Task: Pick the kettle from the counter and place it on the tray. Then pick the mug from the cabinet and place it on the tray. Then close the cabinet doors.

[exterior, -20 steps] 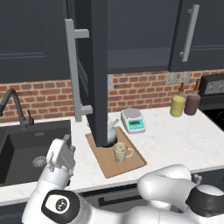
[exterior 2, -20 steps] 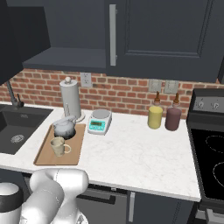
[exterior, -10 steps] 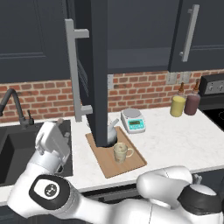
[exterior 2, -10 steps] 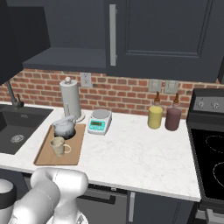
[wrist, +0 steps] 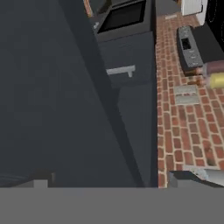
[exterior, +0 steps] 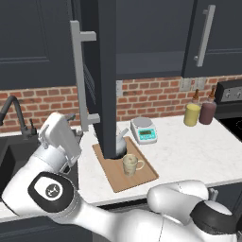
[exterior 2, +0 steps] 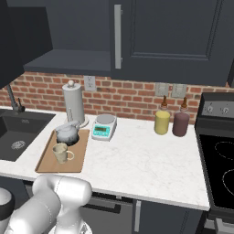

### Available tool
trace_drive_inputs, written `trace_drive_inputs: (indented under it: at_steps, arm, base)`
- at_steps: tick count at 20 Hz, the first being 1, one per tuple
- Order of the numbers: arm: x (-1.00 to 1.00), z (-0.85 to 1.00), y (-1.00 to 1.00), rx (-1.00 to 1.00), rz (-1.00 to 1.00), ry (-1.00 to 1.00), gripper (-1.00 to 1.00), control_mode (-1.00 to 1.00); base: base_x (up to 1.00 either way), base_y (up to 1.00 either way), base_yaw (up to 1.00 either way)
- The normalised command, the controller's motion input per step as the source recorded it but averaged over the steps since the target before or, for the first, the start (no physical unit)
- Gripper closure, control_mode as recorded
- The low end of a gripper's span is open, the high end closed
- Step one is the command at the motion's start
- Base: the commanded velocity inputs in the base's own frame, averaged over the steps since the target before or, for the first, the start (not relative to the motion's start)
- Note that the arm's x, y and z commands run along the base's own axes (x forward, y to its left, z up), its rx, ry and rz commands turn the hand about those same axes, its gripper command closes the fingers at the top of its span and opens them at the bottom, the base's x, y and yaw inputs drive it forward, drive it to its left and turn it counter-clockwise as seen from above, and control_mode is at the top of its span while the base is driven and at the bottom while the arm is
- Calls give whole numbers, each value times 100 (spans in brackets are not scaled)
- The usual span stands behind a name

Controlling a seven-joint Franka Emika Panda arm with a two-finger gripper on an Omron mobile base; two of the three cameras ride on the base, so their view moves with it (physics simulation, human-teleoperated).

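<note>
In the left base view, the gripper (exterior: pixel 72 124) is reaching up beside the open cabinet door (exterior: pixel 106 75), close to the lower end of its grey bar handle (exterior: pixel 81 80), with its jaws spread and gripping nothing. The kettle (exterior: pixel 120 144) and the mug (exterior: pixel 130 164) are sitting on the tray (exterior: pixel 142 177), low and to the right of the gripper. In the right base view, the kettle (exterior 2: pixel 67 133) and mug (exterior 2: pixel 61 153) are resting on the tray (exterior 2: pixel 45 161) on the counter (exterior 2: pixel 137 160), beside the paper-towel roll (exterior 2: pixel 73 103) and scale (exterior 2: pixel 104 126). In the hand view, the dark door panel (wrist: pixel 57 96) is looming right ahead, with brick wall (wrist: pixel 179 122) alongside.
</note>
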Motion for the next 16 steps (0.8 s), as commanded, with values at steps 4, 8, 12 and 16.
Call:
trace_drive_inputs:
  at_steps: [4, 8, 12, 16]
  arm:
    - [0, 20, -54, 0, -9, 9, -100, -100]
    - [5, 16, -69, 2, -8, 10, -100, -100]
    - [10, 10, -79, 4, -5, 8, -100, -100]
    - [15, 13, -79, 4, -3, 7, -100, -100]
  base:
    - [0, 0, 0]
    - [0, 0, 0]
    - [0, 0, 0]
    - [0, 0, 0]
